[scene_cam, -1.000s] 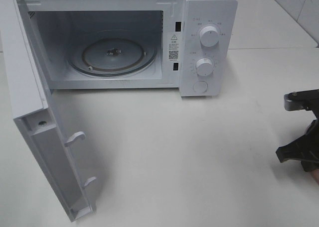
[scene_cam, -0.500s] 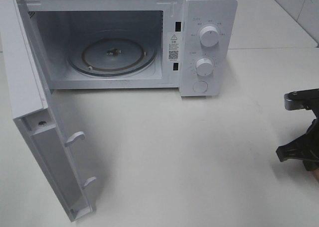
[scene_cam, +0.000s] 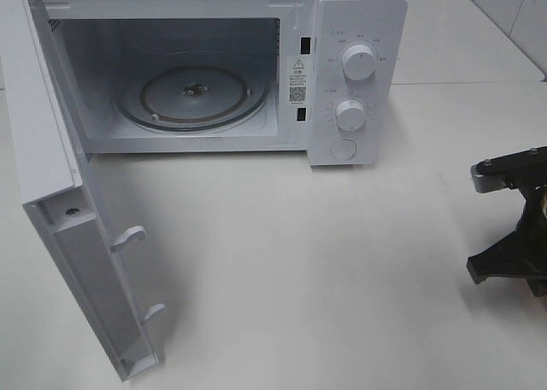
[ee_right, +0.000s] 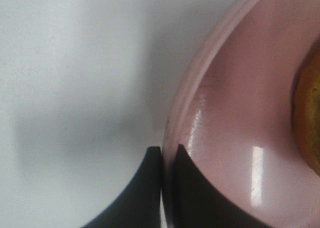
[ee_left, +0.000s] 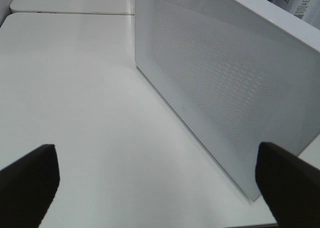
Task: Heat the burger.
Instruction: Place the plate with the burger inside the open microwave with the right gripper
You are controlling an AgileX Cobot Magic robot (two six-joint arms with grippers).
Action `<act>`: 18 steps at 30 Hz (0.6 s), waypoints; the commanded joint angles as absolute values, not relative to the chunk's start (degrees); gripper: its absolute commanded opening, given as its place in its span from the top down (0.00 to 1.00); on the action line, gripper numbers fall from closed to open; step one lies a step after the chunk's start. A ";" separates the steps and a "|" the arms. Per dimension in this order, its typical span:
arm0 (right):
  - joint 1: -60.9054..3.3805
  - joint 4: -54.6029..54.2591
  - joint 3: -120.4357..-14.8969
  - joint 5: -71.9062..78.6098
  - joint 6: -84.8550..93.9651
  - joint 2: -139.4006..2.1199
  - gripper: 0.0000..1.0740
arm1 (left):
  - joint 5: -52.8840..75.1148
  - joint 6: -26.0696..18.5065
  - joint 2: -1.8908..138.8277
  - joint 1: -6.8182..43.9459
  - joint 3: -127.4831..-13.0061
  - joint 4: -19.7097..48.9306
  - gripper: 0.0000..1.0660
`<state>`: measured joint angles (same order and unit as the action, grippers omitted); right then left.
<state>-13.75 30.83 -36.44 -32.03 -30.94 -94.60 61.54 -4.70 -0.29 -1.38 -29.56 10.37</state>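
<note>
The right gripper (ee_right: 167, 149) has its 2 jaws pinching the rim of the pink plate (ee_right: 235, 113), 1 jaw outside the rim and 1 inside. The burger (ee_right: 309, 113) lies on the plate, past the inner jaw and apart from it. The left gripper (ee_left: 156, 150) has its jaws spread wide over the table (ee_left: 75, 88), holding nothing. The microwave's open door (ee_left: 225, 88) stands ahead of them.
</note>
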 commanded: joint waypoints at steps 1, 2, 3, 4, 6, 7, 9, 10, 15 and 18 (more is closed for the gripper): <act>-15.24 34.43 -37.13 -35.41 -33.35 -94.71 1.00 | 61.02 -4.53 -1.26 -1.15 -29.45 10.37 0.06; -16.44 35.81 -37.13 -36.44 -34.72 -94.71 1.00 | 61.02 -4.53 -1.26 -1.15 -29.45 10.37 0.06; -17.07 36.61 -37.13 -36.96 -35.47 -94.65 1.00 | 61.02 -4.53 -1.26 -1.15 -29.45 10.37 0.06; -17.07 36.61 -37.13 -36.96 -35.47 -94.65 1.00 | 61.02 -4.53 -1.26 -1.15 -29.45 10.37 0.06; -19.60 38.67 -37.13 -38.67 -37.59 -93.39 1.00 | 61.02 -4.53 -1.26 -1.15 -29.45 10.37 0.06; -19.60 38.67 -37.13 -38.67 -37.59 -93.39 1.00 | 61.02 -4.53 -1.26 -1.15 -29.45 10.37 0.06; -20.63 39.59 -37.13 -39.76 -38.27 -91.79 1.00 | 61.02 -4.53 -1.26 -1.15 -29.45 10.37 0.06; -21.20 40.16 -37.13 -40.22 -38.79 -90.93 1.00 | 61.02 -4.53 -1.26 -1.15 -29.45 10.37 0.06; -23.49 42.34 -37.13 -43.26 -39.88 -87.61 1.00 | 61.02 -4.53 -1.26 -1.15 -29.45 10.37 0.06; -24.24 42.57 -37.07 -44.92 -39.88 -86.52 1.00 | 61.02 -4.53 -1.26 -1.15 -29.45 10.37 0.06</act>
<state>-24.06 39.76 -36.73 -42.28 -39.36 -87.15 61.54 -4.70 -0.29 -1.38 -29.56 10.37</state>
